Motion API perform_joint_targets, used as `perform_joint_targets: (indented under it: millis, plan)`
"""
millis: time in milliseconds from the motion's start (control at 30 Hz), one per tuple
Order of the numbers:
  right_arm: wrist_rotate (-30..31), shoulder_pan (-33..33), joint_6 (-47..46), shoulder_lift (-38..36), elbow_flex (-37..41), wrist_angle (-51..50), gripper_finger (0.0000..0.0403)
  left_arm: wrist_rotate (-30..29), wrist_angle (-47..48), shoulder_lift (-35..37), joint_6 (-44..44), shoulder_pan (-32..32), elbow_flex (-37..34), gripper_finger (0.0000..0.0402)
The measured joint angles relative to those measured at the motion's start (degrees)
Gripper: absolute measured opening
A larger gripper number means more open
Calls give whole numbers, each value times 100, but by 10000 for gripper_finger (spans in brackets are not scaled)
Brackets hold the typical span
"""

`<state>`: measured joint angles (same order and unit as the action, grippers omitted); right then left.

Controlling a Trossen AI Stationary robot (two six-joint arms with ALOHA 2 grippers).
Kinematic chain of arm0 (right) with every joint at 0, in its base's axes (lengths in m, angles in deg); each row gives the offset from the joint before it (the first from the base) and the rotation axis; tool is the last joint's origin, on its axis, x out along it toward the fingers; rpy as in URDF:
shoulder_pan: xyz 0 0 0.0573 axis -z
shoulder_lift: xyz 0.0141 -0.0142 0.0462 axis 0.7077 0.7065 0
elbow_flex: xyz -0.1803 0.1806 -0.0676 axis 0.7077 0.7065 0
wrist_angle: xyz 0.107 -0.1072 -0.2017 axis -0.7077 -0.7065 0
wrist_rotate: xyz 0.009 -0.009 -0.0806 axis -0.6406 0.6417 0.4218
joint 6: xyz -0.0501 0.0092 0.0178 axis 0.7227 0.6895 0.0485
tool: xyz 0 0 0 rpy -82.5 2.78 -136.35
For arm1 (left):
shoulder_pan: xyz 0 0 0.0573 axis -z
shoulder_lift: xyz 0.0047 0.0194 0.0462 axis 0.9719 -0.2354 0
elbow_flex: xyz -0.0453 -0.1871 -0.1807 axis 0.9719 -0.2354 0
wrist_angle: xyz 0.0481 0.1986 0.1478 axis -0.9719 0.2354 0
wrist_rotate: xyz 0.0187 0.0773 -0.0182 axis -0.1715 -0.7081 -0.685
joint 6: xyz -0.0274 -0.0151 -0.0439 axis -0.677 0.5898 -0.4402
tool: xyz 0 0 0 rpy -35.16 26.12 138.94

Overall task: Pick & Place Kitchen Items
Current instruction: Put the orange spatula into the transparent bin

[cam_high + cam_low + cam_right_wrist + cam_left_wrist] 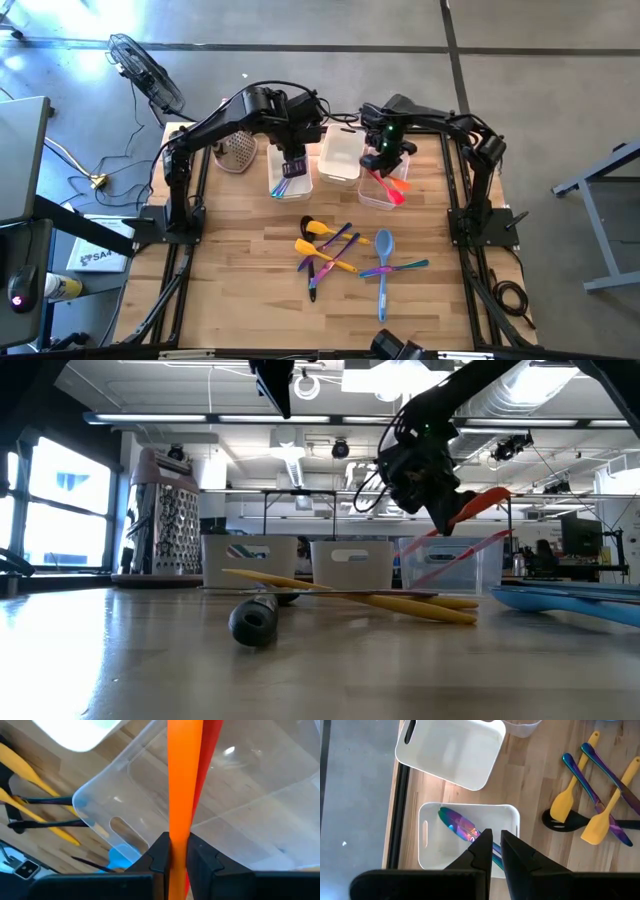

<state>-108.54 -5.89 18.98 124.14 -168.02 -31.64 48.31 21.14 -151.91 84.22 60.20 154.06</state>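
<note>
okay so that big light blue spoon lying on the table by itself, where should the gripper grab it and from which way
Grip the light blue spoon mid-handle, coming straight down from above. It lies flat on the table with the bowl toward the tubs; the lower handle is bare, while a multicoloured utensil crosses it near the bowl.

The only partly legible text is "SA" on a white box (97,257) beside the table.

bright overhead light, perhaps blurred low foreground

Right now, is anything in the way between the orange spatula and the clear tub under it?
Yes. The right tool holds the orange spatula above the clear tub, where a red utensil already lies.
</note>
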Motion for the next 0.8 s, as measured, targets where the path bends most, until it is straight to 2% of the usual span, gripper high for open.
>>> perform_joint_targets:
  millis: [167,467,800]
  plan:
    - [-298,-2,-204,0,0,-6,35,2,0,0,-2,0,0,31]
    - [-237,-2,-297,-4,0,-53,43,252,0,-2,-2,2,0,31]
    - [-280,-3,-300,-9,0,-61,44,251,0,-2,54,2,0,31]
